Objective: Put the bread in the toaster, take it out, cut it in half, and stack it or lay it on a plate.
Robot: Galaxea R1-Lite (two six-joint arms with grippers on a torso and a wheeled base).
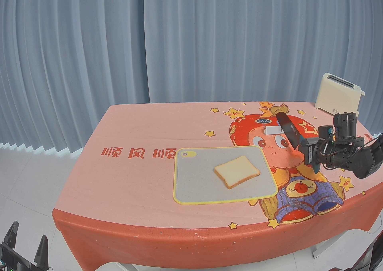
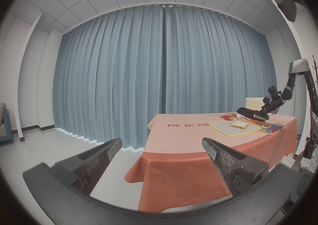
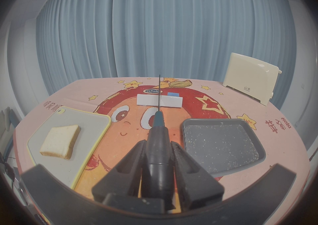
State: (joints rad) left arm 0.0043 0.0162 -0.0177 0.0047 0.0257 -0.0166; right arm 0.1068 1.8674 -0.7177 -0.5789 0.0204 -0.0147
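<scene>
head, bread [image 1: 237, 171]: flat on grey cutting board [image 1: 191, 188], mid-counter [image 1: 139, 180], skewed to board edges
head, knife [image 1: 288, 127]: handle clamped in right tool [image 1: 309, 152], raised right of board, blade aimed far-left
head, toaster [image 1: 338, 95]: far right corner, slot up
left wrist, left tool [image 2: 161, 143]: wide open, empty, off the counter
right wrist, knife: long axis straight out from tool, blade edge-on
right wrist, tray [image 3: 221, 146]: dark, between tool and toaster

The right gripper [image 3: 158, 146] clamps a knife [image 3: 158, 121] by its handle; the left gripper [image 2: 161, 144] hangs low, fingers [image 2: 99, 159] apart.
</scene>
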